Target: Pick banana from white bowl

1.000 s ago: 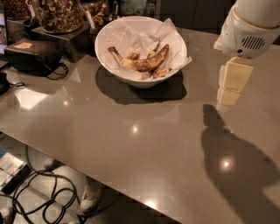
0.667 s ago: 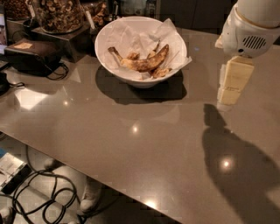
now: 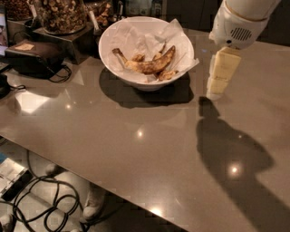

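Claw [image 3: 214, 93] is hanging above the desk [image 3: 136, 149] beside the white bowl [image 3: 105, 50], not touching it; whether it is wide or narrow, I cannot tell. Banana [image 3: 152, 65] is lying inside the bowl on crumpled paper [image 3: 136, 38].

No legible text, brand, number or sign anywhere in view.

Tan tag [image 3: 26, 46] on top of black case [image 3: 34, 58], far left of counter [image 3: 136, 149]: nothing on it can be read. White slips [image 3: 93, 20] beside jar [image 3: 61, 13]: too small to tell.

End effector [image 3: 215, 93] hangs over counter, just right of bowl [image 3: 136, 79]: cream body, no markings readable.
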Robot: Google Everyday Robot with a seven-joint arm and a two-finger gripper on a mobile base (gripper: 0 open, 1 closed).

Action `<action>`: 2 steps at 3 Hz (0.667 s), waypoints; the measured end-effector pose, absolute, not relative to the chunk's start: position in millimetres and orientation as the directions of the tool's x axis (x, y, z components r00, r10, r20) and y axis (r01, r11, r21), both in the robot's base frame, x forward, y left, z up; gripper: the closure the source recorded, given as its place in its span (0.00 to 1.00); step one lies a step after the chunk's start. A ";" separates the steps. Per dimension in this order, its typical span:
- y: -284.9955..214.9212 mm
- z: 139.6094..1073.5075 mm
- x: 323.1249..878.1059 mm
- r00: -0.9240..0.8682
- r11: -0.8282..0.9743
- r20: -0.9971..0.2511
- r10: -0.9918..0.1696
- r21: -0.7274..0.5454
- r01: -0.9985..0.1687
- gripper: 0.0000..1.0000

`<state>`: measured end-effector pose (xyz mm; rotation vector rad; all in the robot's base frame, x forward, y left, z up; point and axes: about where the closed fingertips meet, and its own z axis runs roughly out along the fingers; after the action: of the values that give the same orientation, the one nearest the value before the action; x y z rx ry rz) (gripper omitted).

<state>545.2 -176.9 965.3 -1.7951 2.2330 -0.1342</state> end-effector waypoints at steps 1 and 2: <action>-158.3 970.5 580.5 -0.157 0.185 -0.125 -0.980 -0.260 -0.948 0.00; -136.1 973.2 604.0 -0.098 0.127 -0.118 -0.988 -0.262 -0.957 0.00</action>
<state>604.0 -136.1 973.2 -1.9094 2.1432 -0.1720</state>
